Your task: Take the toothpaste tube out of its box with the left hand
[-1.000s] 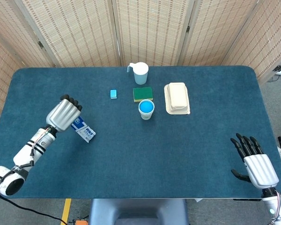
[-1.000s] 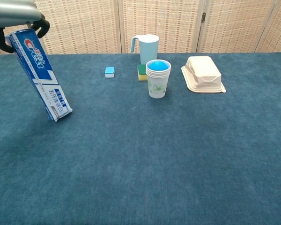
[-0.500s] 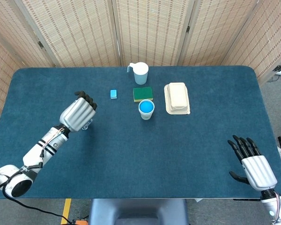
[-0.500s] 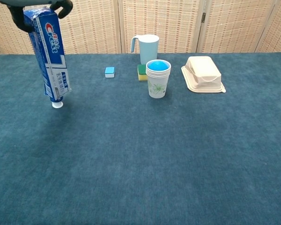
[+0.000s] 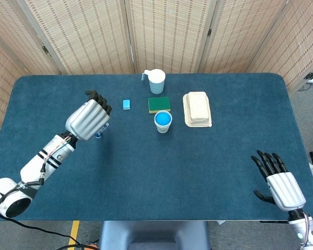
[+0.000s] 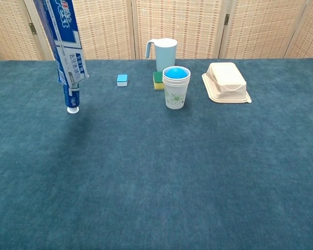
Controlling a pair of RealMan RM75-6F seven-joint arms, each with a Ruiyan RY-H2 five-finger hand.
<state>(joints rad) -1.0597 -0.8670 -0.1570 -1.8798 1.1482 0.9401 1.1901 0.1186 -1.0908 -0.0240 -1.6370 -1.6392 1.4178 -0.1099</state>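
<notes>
Box (image 6: 64, 39) is higher now vs half a sec ago, top out of the chest view, and more of the toothpaste tube (image 6: 71, 99) has slid out the bottom end, white cap (image 6: 72, 110) down, near or touching the counter (image 6: 156, 172). Left robot hand (image 5: 88, 119) has edged toward the back of the counter, fingers wrapped round the box, gripping it nearly upright. Right robot hand (image 5: 277, 183) sits at the near right corner, fingers spread, holding nothing. Cup stack (image 6: 176, 87), mug (image 6: 164, 53) and sponge (image 5: 159, 104) unmoved.
</notes>
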